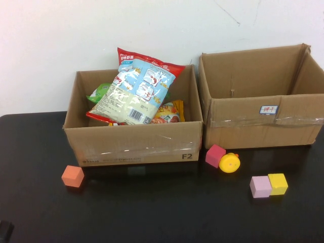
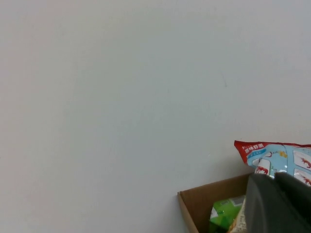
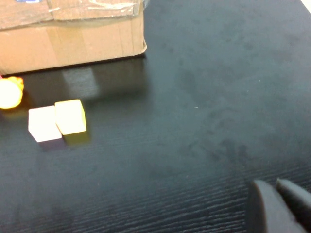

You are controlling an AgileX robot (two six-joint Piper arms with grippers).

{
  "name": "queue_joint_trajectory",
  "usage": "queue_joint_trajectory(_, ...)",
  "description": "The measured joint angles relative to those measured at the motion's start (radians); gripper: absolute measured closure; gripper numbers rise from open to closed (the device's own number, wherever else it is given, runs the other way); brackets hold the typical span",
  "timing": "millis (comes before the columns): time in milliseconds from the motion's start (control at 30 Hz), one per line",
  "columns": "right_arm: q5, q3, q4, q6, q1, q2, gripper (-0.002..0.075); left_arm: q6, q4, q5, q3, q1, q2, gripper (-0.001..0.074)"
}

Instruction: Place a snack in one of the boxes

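Note:
A large blue-and-red snack bag (image 1: pixel 136 91) leans on top of a green bag (image 1: pixel 101 93) and an orange bag (image 1: pixel 169 112) inside the left cardboard box (image 1: pixel 136 144). The right cardboard box (image 1: pixel 253 126) holds nothing I can see. Only the tip of one gripper shows in the high view. In the left wrist view my left gripper (image 2: pixel 274 177) is shut and empty, raised near the left box's corner (image 2: pixel 214 194), with the snack bag (image 2: pixel 282 155) just beyond it. My right gripper (image 3: pixel 276 185) is shut and empty, raised over the bare black table, well away from the right box (image 3: pixel 73 39).
Loose toys lie on the black table in front of the boxes: an orange cube (image 1: pixel 73 176), a pink cube (image 1: pixel 215 155), a yellow round toy (image 1: pixel 229 163), and a lilac cube (image 1: pixel 260 187) touching a yellow cube (image 1: pixel 278 183). A white wall stands behind the boxes.

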Motion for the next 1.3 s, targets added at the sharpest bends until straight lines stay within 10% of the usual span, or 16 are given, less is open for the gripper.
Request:
queue_joint_trajectory(467, 0.002, 0.002, 0.000, 0.000, 0.000, 0.000, 0.0697, -0.002, 0.021, 0.064, 0.000, 0.000, -0.011, 0.0736)
queue_joint_trajectory(967, 0.002, 0.002, 0.002, 0.000, 0.000, 0.000, 0.0697, 0.019, -0.115, 0.771, 0.002, 0.179, -0.448, 0.0736)
queue_joint_trajectory(1300, 0.002, 0.002, 0.001, 0.000, 0.000, 0.000, 0.0697, -0.060, 0.020, 0.841, 0.088, 0.177, -0.450, 0.0736)
